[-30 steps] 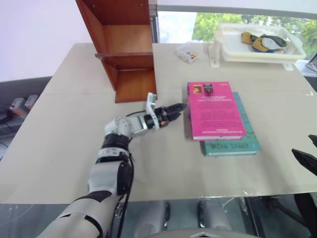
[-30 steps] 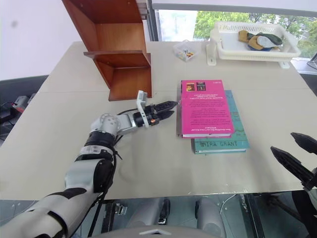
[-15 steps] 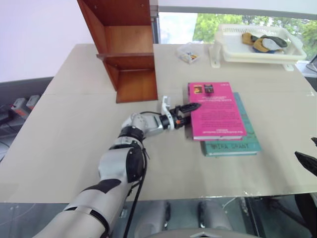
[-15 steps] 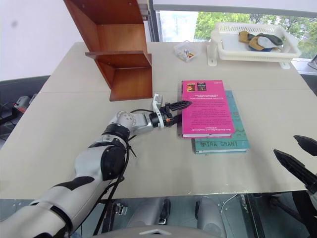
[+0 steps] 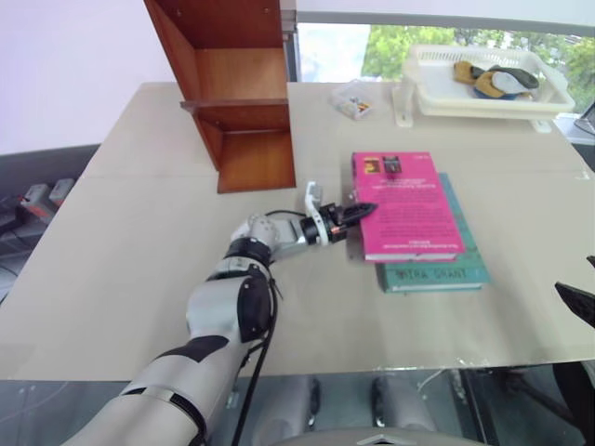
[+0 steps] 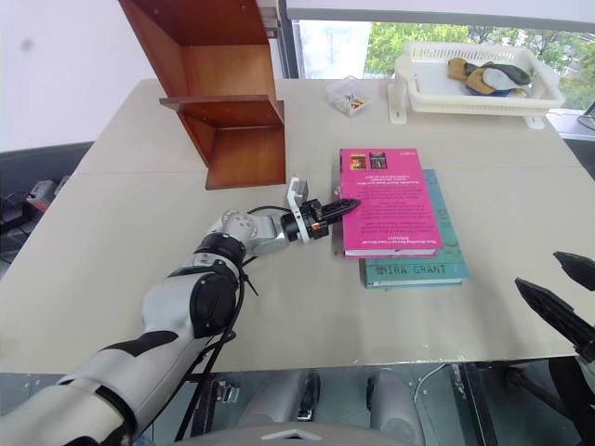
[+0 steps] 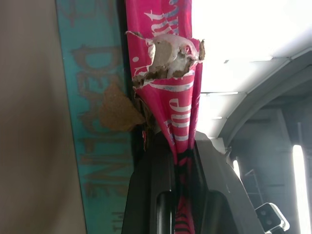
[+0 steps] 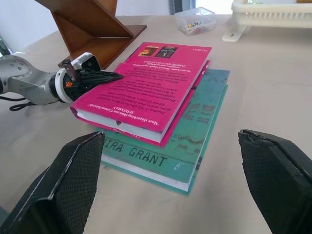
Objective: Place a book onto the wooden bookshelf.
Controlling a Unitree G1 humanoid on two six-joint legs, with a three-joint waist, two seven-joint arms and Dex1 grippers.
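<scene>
The left gripper [image 6: 342,204] lies low over the counter [image 6: 121,251], reaching sideways toward the stack of two books, and its black fingers [image 8: 105,76] are clamped on the near long edge of the book [image 6: 386,200], the bright pink one. One finger sits on top of the cover and the other is tucked under that edge; in the left wrist view the pink cover [image 7: 170,107] runs straight out from between the two dark fingers, pinched tight with no gap on either side. The edge caught in the fingers is lifted a little off the teal book [image 6: 437,265] below, so the pink book is tilted, while its far side rests on the teal one. Most of the pink book stretches away from the fingertips, with the two small dark pictures at its far end, toward the window.

The wooden bookshelf [image 6: 223,84] stands on the counter behind the gripper's wrist, on the other side from the books, well apart from the fingertips and from the pink book.

The right gripper [image 8: 168,187] hangs at the counter's near edge, well apart from the books, its two black fingers [image 8: 73,180] spread wide and holding nothing; the pink book lies ahead of it, between those fingers as its wrist view looks out.

A white basket tray [image 6: 474,79] and a small clear box [image 6: 350,96] sit at the far side of the counter, well beyond the books.
</scene>
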